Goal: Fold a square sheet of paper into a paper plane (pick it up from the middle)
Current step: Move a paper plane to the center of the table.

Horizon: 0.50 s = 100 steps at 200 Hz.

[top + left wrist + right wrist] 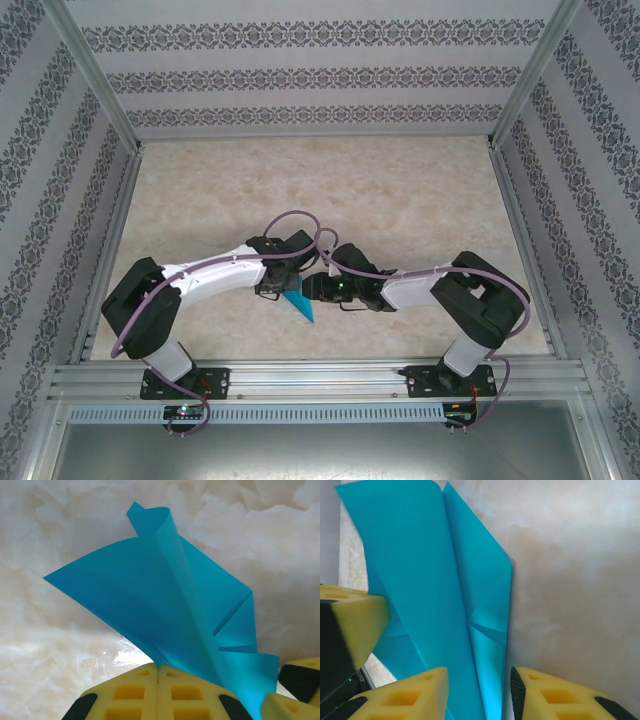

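Observation:
The teal-blue square sheet of paper point(300, 305) is folded into a long, creased paper plane shape and hangs just above the table's front middle, between both grippers. My left gripper point(283, 289) is shut on it. In the left wrist view the yellow fingertips point(158, 669) meet on the paper's fold, and the paper point(165, 605) fans out beyond them. My right gripper point(314, 290) is open. In the right wrist view its gripper point(479, 672) straddles the paper's point(435, 580) folded spine with gaps on both sides.
The marble-patterned table point(400, 200) stretches behind the arms. Aluminium frame rails point(320, 375) run along the front edge, with patterned walls on three sides. The other gripper's yellow finger shows in each wrist view, the right gripper's finger point(295, 680) and the left gripper's finger point(350, 625).

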Tool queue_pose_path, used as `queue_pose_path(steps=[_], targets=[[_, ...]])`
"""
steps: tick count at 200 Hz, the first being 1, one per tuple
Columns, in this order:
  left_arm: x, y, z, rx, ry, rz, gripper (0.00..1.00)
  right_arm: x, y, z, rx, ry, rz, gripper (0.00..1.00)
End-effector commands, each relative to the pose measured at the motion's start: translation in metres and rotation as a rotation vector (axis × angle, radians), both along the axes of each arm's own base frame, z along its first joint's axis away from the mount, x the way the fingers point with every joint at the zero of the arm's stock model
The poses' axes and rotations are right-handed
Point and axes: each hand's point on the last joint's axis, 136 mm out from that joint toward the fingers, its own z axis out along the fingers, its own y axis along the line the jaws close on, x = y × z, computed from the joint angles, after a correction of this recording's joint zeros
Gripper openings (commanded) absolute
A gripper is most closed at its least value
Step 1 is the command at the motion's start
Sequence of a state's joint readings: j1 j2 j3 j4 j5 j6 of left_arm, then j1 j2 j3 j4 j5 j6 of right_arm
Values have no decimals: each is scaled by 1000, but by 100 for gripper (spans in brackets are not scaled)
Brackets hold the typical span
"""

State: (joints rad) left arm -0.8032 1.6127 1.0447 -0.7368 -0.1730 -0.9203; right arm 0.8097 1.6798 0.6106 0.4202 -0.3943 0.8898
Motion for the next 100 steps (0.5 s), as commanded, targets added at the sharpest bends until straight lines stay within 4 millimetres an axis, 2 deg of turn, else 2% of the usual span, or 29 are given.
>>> queue_pose_path(steps=[1,47,100], targets=[[6,-2,4,-23,-29,-7,3,1,19,13,71,-19,43,39],[8,-1,4,-21,-28,-3,4,-4,27,24,138,-44,90,39],[9,-1,4,-34,-29,5,5,-10,32,15,103,-51,133,40]])
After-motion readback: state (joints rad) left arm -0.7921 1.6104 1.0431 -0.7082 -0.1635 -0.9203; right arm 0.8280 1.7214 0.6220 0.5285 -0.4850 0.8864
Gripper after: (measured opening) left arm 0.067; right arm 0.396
